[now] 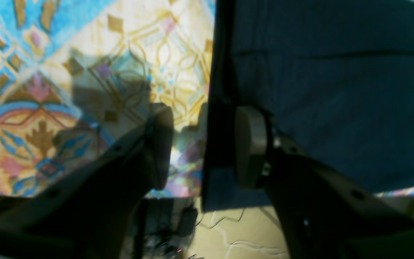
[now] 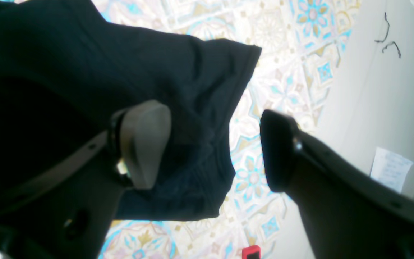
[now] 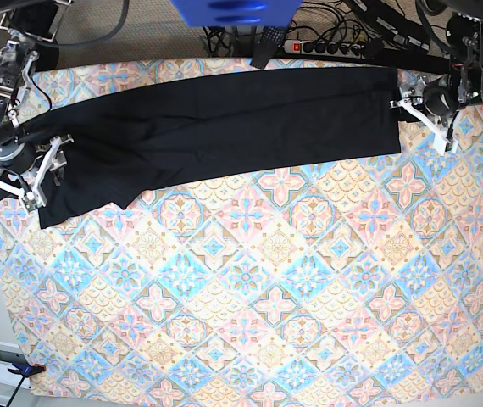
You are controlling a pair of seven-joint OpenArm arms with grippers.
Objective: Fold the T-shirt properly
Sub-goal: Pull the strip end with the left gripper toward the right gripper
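T-shirt (image 3: 224, 127): no readable label | left gripper (image 1: 203, 144): released | right gripper (image 2: 214, 147): released

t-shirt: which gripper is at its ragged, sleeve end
The right gripper, on the base view's left: the T-shirt there steps down unevenly. The left gripper is at the straight, square end.

The left gripper (image 1: 203, 144) is held well above the table at the far right of the base view, its jaws parted, one pad (image 1: 250, 145) lit pale. The right gripper (image 2: 214, 151) is held high at the far left, jaws spread wide with nothing clamped between them.
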